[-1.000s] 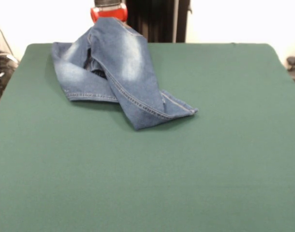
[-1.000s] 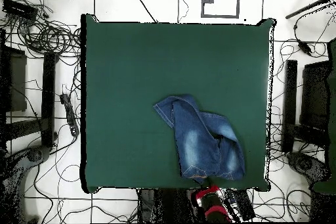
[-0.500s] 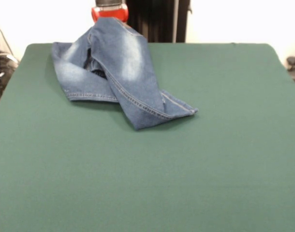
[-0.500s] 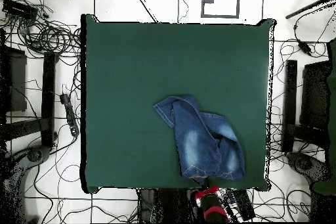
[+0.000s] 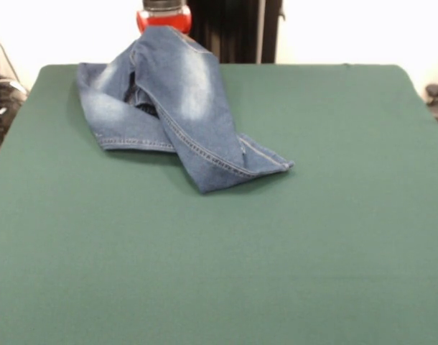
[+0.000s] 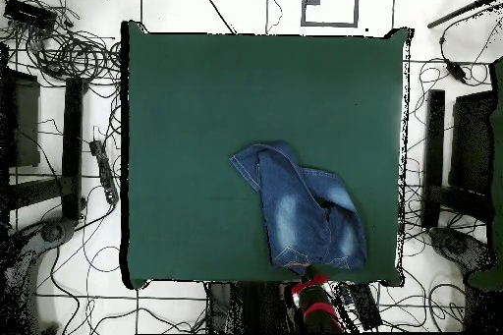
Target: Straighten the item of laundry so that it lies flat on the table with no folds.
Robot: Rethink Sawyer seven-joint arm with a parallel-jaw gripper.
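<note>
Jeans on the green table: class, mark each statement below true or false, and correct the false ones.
1. The jeans lie flat with no folds. False: they are folded and bunched, one part lying across another.
2. The jeans sit near the table edge closest to the robot. True.
3. The table is covered in red cloth. False: it is dark green.
4. The jeans show faded pale patches. True.
5. A second garment lies on the table. False: only the jeans are there.

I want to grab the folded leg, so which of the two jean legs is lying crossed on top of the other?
On the jeans, the leg ending at the hem nearest the table centre lies on top; the other leg lies flat beneath it towards the table's side edge.
</note>
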